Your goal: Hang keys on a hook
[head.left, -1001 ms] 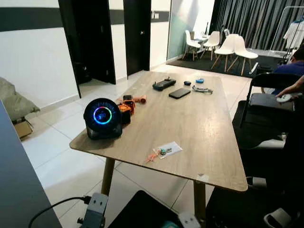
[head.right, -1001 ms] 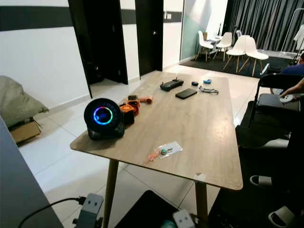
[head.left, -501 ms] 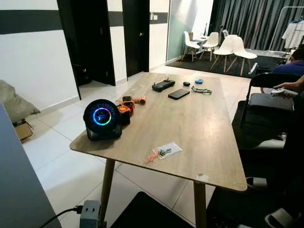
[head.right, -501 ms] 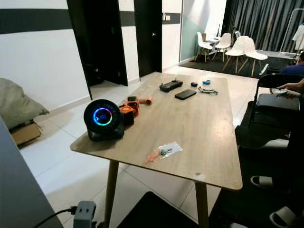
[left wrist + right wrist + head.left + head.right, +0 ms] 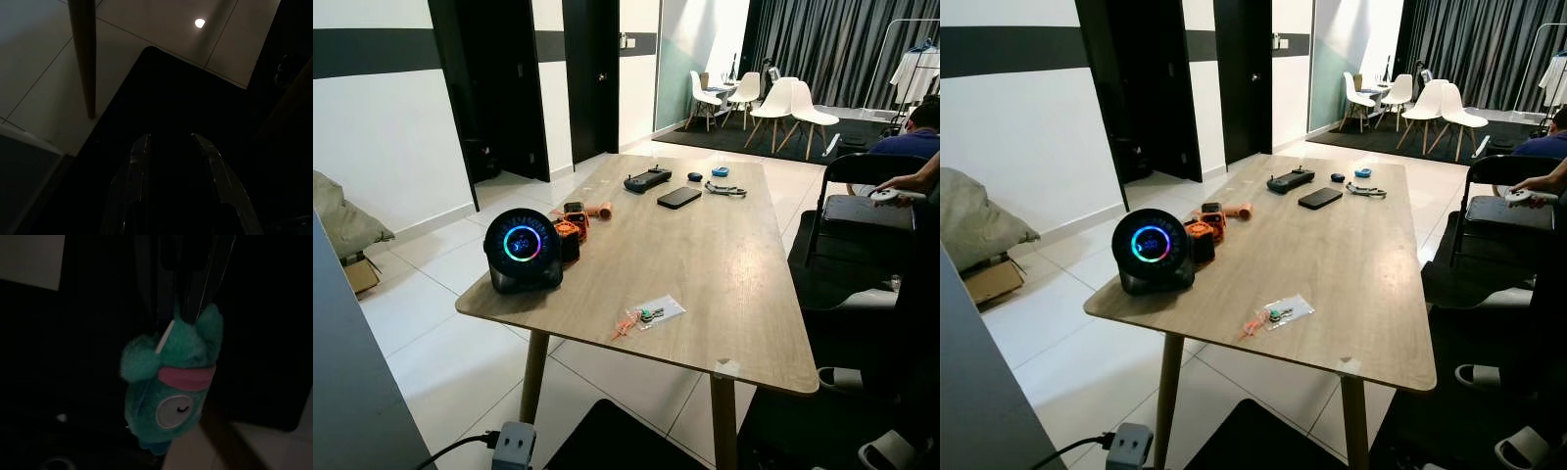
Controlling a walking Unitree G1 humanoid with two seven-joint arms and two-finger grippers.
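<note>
Two grippers hang low under the near end of a wooden table point(image 5: 734, 255). The right gripper point(image 5: 178, 303) is clenched on a teal plush keychain point(image 5: 168, 387), pinching it at the top so that the toy dangles below the fingers in deep shade; it has a pink band and a single white eye. The left gripper point(image 5: 171, 147) is released, its two black fingers apart over a dark mat point(image 5: 166, 88), near a table leg point(image 5: 84, 54) that stands on pale floor tiles point(image 5: 44, 63). On the tabletop, near the front edge, a small clear bag with keys point(image 5: 652, 313) lies beside an orange tag point(image 5: 626, 323). Toward the left corner stands a round black speaker point(image 5: 522, 249) with a glowing ring, just beside some orange and black gear point(image 5: 570, 223). At the far end lie a black controller point(image 5: 647, 179), a dark phone point(image 5: 679, 197), a small blue object point(image 5: 721, 171) and a tangle of cable point(image 5: 725, 188). At the right, a person's hand point(image 5: 901, 183) holds a white controller point(image 5: 882, 195) above a black chair point(image 5: 862, 211). White chairs point(image 5: 773, 101) stand in the background before dark curtains point(image 5: 822, 39). A grey part of the robot's left arm with a black cord shows at the bottom edge.
</note>
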